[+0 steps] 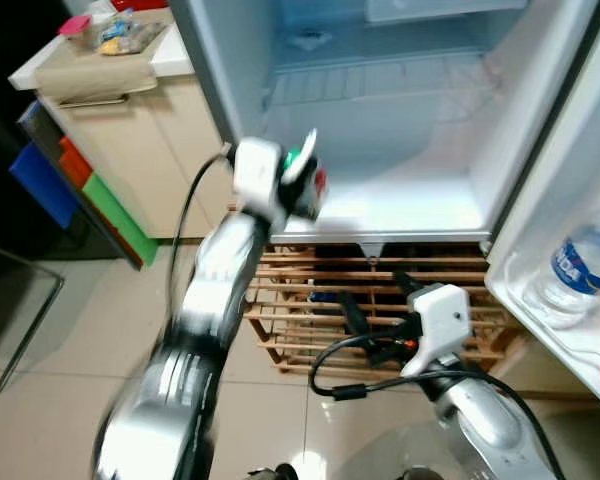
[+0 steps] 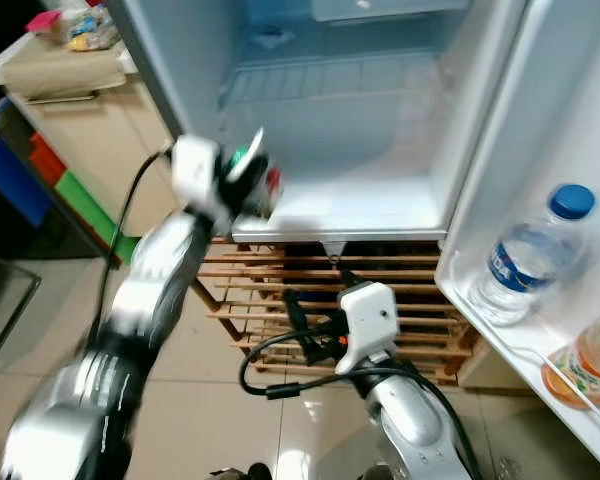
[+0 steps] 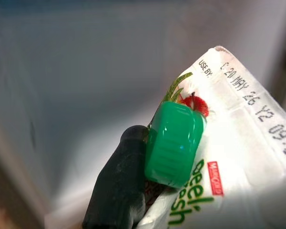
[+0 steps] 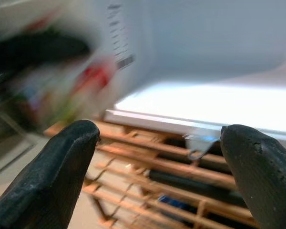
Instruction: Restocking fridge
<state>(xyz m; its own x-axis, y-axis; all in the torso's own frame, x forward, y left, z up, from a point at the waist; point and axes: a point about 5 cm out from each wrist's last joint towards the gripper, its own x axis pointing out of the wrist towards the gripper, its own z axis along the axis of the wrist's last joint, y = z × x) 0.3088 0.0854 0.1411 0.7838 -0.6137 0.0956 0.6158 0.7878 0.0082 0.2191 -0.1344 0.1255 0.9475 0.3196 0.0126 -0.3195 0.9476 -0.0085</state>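
Left eye view: left gripper (image 1: 305, 185) clamps a carton (image 1: 302, 190) at the near-left fridge (image 1: 380, 205) floor (not yet shelved); right gripper (image 1: 375, 315) gapes empty.

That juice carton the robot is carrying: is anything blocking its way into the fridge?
Nothing visible blocks it. The left tool holds the juice carton at the front edge of the open fridge, whose bottom floor behind it looks bare. The water bottle sits off in the door shelf, out of the path.
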